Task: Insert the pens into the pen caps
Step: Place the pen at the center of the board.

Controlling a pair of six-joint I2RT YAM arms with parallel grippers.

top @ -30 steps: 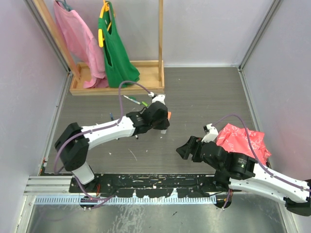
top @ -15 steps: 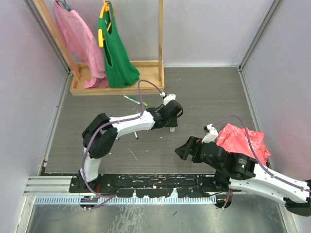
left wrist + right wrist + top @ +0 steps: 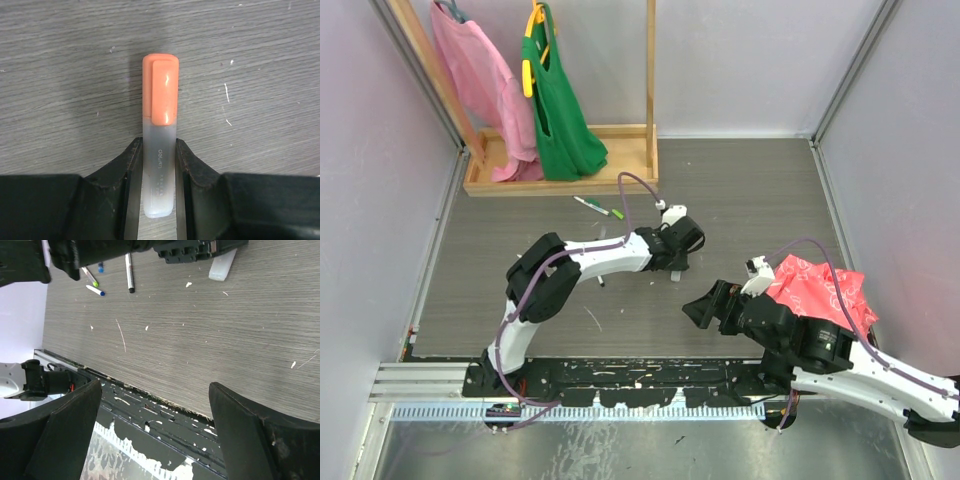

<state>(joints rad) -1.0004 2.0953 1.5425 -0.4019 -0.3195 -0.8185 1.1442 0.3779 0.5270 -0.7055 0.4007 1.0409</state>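
Note:
My left gripper (image 3: 159, 200) is shut on the frosted white barrel of a pen (image 3: 159, 165), held low over the grey floor. An orange cap (image 3: 160, 90) with a clip sits on the pen's far end. From above, the left gripper (image 3: 677, 257) is at mid-floor, and the barrel's white end (image 3: 672, 273) pokes out below it. My right gripper (image 3: 152, 390) stands open with nothing between its fingers; in the top view the right gripper (image 3: 703, 305) hangs just right of and nearer than the left. Loose pens (image 3: 597, 207) lie further back, and others (image 3: 129, 265) show in the right wrist view.
A red crumpled bag (image 3: 817, 288) lies at the right, by the right arm. A wooden rack (image 3: 560, 180) with a pink and a green garment stands at the back left. White scraps (image 3: 591, 317) dot the floor. The black base rail (image 3: 620, 380) runs along the near edge.
The left arm has swung to the right with the orange-capped pen in its grip. The right gripper's jaws have spread wider and shifted slightly.

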